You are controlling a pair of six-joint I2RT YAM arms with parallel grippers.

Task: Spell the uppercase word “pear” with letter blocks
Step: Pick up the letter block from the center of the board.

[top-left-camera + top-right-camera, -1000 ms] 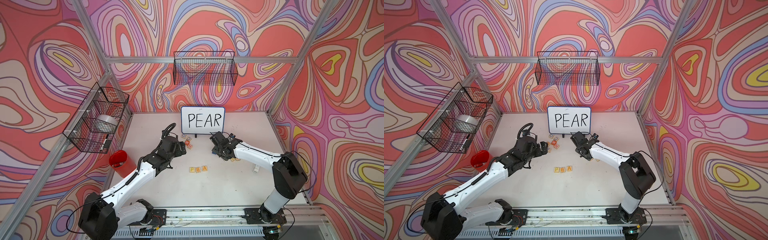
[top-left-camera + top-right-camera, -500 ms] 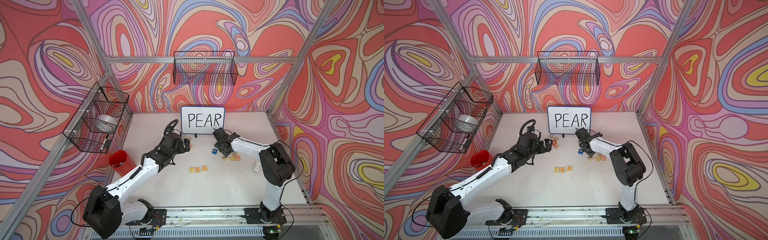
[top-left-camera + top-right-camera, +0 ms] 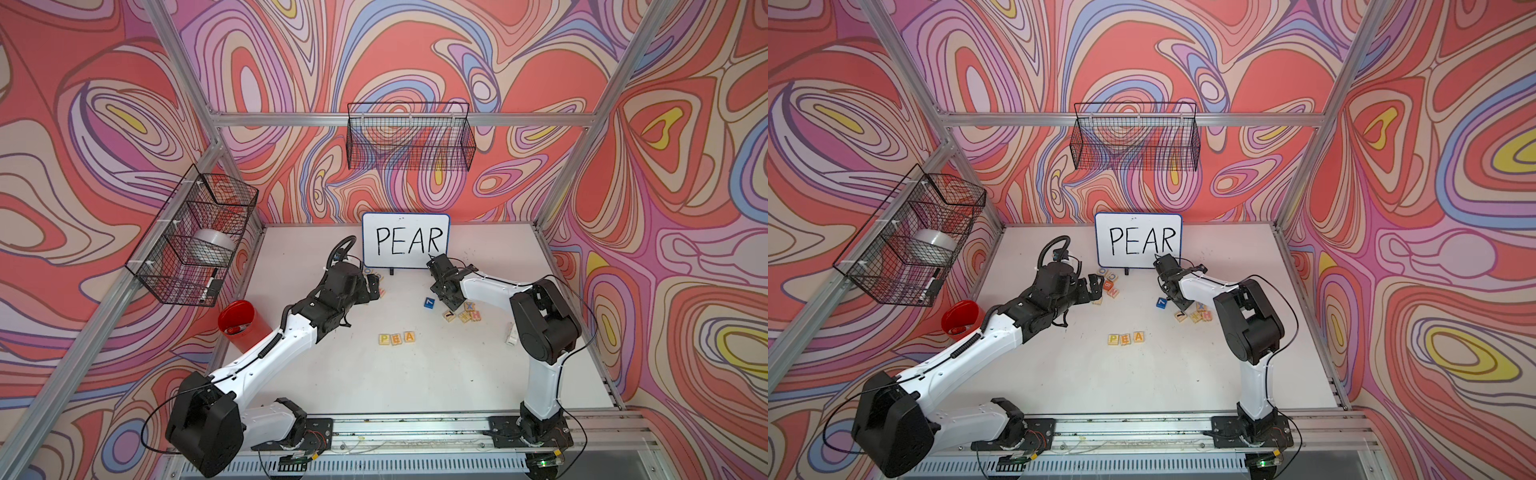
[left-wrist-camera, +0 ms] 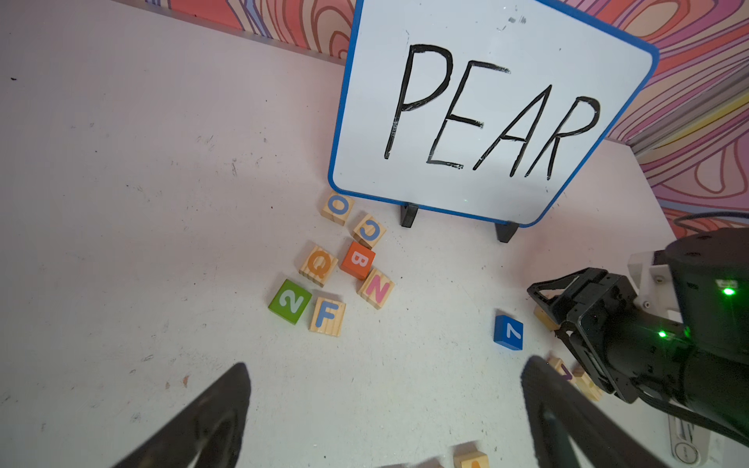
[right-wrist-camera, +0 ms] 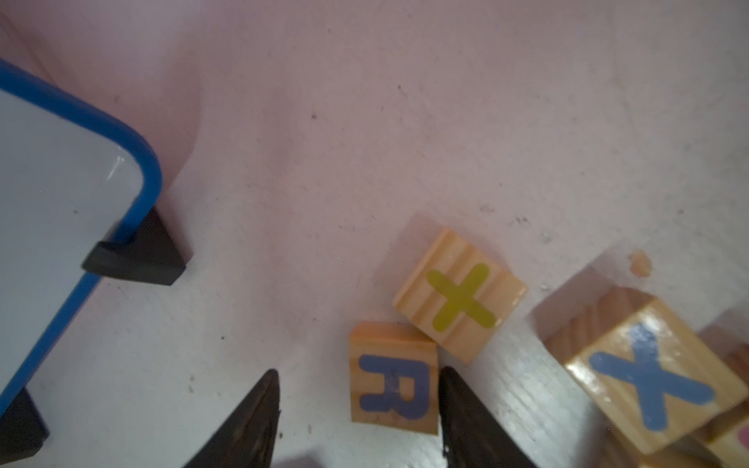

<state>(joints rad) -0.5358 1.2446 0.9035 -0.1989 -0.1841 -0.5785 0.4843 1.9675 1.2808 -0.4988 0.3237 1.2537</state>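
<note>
Here, R block [image 5: 393, 379] sits letter-up on the bench [image 5: 364, 121], between the jaws of the right claw [image 5: 358, 372], part open: 1 jaw touches it, 1 stands clear. P-E-A row [image 3: 397, 338] lies near; left claw [image 4: 387, 362] wide open, empty.

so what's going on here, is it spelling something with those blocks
Two arms are spelling PEAR, copied from the whiteboard. The P, E and A blocks already sit in a row. The right gripper is down at the R block, fingers open either side of it, one touching its edge, not closed yet. The left gripper hangs open and empty near the spare blocks.
</note>
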